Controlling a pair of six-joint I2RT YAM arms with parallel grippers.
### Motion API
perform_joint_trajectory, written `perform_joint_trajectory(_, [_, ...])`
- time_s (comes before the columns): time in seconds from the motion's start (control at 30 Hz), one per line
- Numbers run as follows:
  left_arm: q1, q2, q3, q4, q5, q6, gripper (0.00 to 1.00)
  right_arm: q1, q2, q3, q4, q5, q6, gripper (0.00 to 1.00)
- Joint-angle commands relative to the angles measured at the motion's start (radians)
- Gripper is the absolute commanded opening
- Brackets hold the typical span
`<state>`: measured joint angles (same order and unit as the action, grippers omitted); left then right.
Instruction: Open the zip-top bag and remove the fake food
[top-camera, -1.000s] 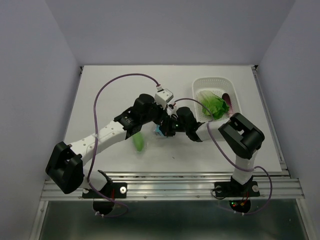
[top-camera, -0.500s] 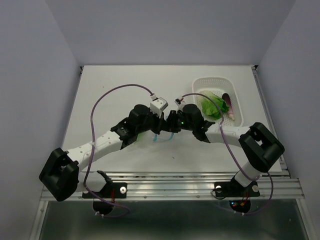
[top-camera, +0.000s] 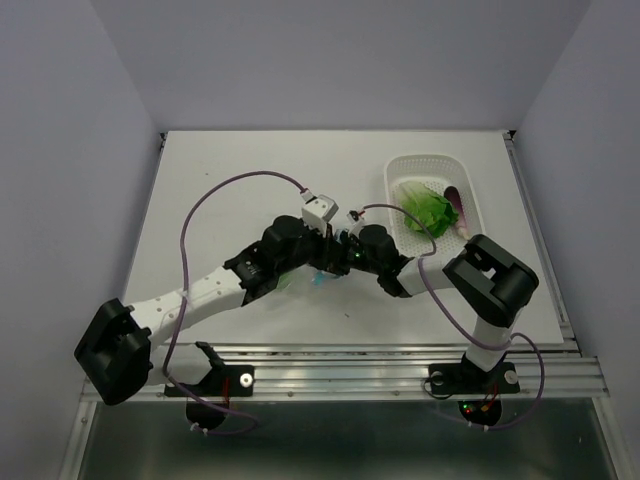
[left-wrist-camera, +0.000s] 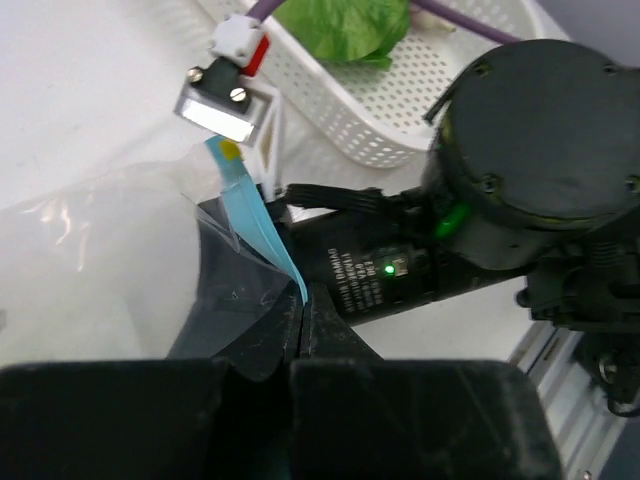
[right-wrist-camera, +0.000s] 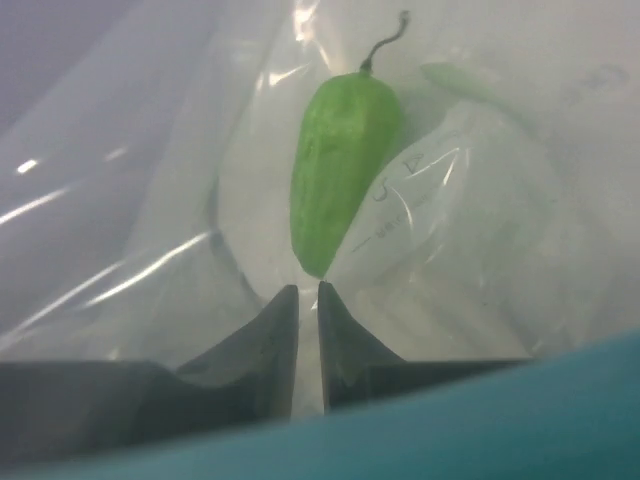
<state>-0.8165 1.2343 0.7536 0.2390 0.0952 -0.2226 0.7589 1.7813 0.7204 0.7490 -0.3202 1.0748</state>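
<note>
The clear zip-top bag (left-wrist-camera: 100, 250) hangs between my two grippers at the table's middle, its blue zip strip (left-wrist-camera: 255, 220) running up from the left jaws. My left gripper (left-wrist-camera: 303, 300) is shut on the bag's zip edge; it also shows in the top view (top-camera: 322, 262). My right gripper (right-wrist-camera: 308, 292) is slightly open and empty inside the bag's mouth, tip to tip with the left one in the top view (top-camera: 342, 262). A green elongated toy vegetable (right-wrist-camera: 340, 170) with a thin stem lies inside the bag. The leafy cabbage piece (top-camera: 425, 212) and the purple piece (top-camera: 456, 203) lie in the basket.
The white perforated basket (top-camera: 428, 165) stands at the back right, close behind my right arm; its wall shows in the left wrist view (left-wrist-camera: 330, 110). Purple cables loop over both arms. The metal rail runs along the near table edge (top-camera: 340, 365).
The right gripper went back, then came nearer again; the left one came nearer and stayed there. The right arm's elbow swung out and back. The green piece that hung below the left arm is now mostly hidden.
</note>
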Motion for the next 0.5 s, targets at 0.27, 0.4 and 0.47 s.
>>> perform_joint_trajectory(0.27, [-0.041, -0.088, -0.028, 0.079, 0.087, -0.041, 0.00, 0.028, 0.003, 0.000, 0.250, -0.003, 0.129, 0.22])
perform_joint_trajectory(0.4, [-0.042, -0.084, -0.060, 0.082, 0.071, -0.078, 0.00, 0.028, -0.006, 0.030, 0.236, -0.032, 0.151, 0.22])
perform_joint_trajectory(0.47, [-0.042, -0.094, -0.089, 0.086, 0.058, -0.095, 0.00, 0.016, -0.010, 0.033, 0.230, -0.048, 0.168, 0.22])
